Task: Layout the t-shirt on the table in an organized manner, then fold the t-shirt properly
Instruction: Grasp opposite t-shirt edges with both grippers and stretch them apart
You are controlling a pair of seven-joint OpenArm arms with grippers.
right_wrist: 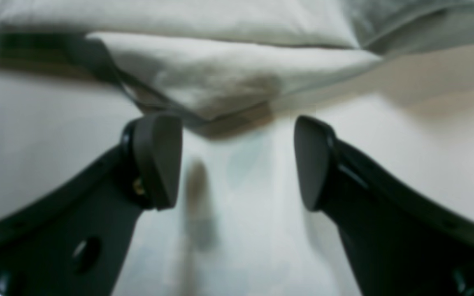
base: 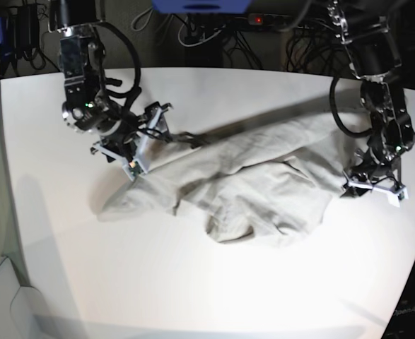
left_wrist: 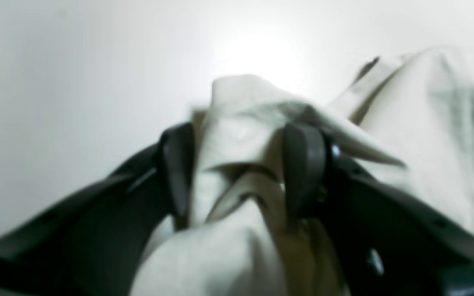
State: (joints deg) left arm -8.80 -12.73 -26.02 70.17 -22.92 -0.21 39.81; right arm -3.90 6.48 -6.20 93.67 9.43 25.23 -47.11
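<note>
The light grey-beige t-shirt (base: 249,183) lies crumpled across the middle of the white table (base: 193,282), stretched from left to right. At the shirt's right end, my left gripper (base: 373,187) is low over the table. In the left wrist view the left gripper (left_wrist: 239,135) is part open around a bunched fold of the t-shirt (left_wrist: 426,144). My right gripper (base: 145,141) is at the shirt's upper left edge. In the right wrist view the right gripper (right_wrist: 237,135) stands open over bare table (right_wrist: 426,164), and a folded edge of the t-shirt (right_wrist: 220,78) lies just beyond its fingertips.
Cables and a power strip (base: 264,20) hang behind the table's far edge. A blue object (base: 200,6) sits at the top centre. The table's right edge is close to the left gripper.
</note>
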